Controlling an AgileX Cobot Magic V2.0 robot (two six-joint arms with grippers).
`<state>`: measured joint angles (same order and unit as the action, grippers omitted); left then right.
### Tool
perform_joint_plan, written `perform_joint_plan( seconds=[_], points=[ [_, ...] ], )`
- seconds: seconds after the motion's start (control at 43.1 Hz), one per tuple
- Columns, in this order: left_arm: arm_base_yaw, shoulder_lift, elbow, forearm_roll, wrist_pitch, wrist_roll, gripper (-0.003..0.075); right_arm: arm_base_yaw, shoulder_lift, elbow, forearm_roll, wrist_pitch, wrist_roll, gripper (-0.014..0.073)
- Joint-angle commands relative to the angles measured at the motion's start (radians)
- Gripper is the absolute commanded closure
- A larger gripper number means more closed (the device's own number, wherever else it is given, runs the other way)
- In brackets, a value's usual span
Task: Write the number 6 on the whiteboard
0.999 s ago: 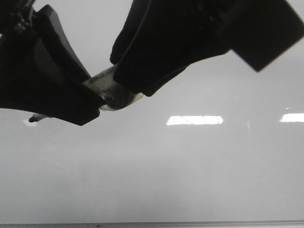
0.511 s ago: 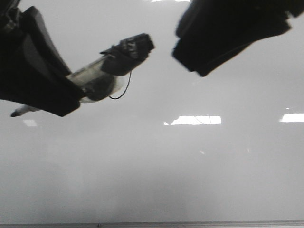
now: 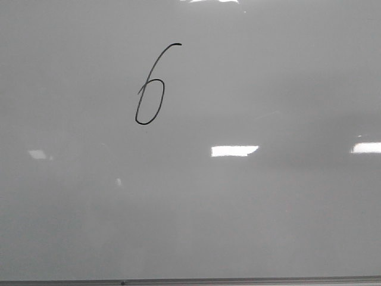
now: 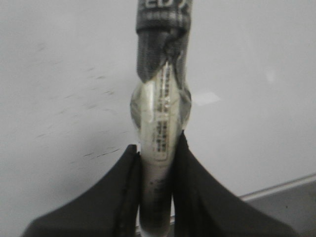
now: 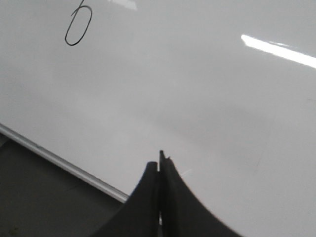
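Note:
A thin black slanted number 6 (image 3: 149, 89) is drawn on the upper left of the glossy pale whiteboard (image 3: 238, 226); its loop also shows in the right wrist view (image 5: 78, 27). No gripper shows in the front view. My left gripper (image 4: 157, 155) is shut on a marker (image 4: 160, 128) with a pale barrel and a dark cap end, held over the whiteboard (image 4: 59, 74). My right gripper (image 5: 159, 163) is shut and empty, above the whiteboard (image 5: 207, 89) near its metal edge.
The board's thin metal bottom edge (image 3: 190, 280) runs along the bottom of the front view and shows in both wrist views (image 5: 59, 160) (image 4: 281, 188). Bright rectangular light reflections (image 3: 234, 151) lie on the board. Faint dark smudges (image 4: 98, 154) mark it near the left gripper.
Both arms and the marker have left the front view. The finished 6, hidden or partly hidden before, now shows in full.

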<state>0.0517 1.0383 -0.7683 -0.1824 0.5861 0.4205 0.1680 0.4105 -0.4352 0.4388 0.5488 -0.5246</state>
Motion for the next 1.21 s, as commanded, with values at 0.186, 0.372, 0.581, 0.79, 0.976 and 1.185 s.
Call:
perform_joint_plan(
  seconds=[0.186, 0.372, 0.581, 0.79, 0.976, 1.185],
  points=[
    [0.123, 0.063, 0.087, -0.055, -0.266, -0.026, 0.0640, -0.024, -0.048, -0.008, 0.013, -0.068, 0.010, 0.0653],
    [0.118, 0.203, 0.097, -0.093, -0.409, -0.026, 0.0636, -0.024, -0.048, -0.008, 0.013, -0.067, 0.010, 0.0653],
    [0.118, 0.343, 0.093, -0.093, -0.571, -0.026, 0.0636, -0.024, -0.048, -0.007, 0.013, -0.063, 0.010, 0.0653],
    [0.118, 0.404, 0.093, -0.093, -0.619, -0.026, 0.0588, -0.024, -0.048, 0.006, 0.013, -0.061, 0.010, 0.0653],
    [0.118, 0.417, 0.093, -0.093, -0.659, -0.026, 0.0461, -0.024, -0.048, 0.006, 0.013, -0.061, 0.010, 0.0653],
    [0.118, 0.417, 0.093, -0.093, -0.646, -0.026, 0.0346, -0.024, -0.048, 0.006, 0.013, -0.061, 0.010, 0.0653]
  ],
)
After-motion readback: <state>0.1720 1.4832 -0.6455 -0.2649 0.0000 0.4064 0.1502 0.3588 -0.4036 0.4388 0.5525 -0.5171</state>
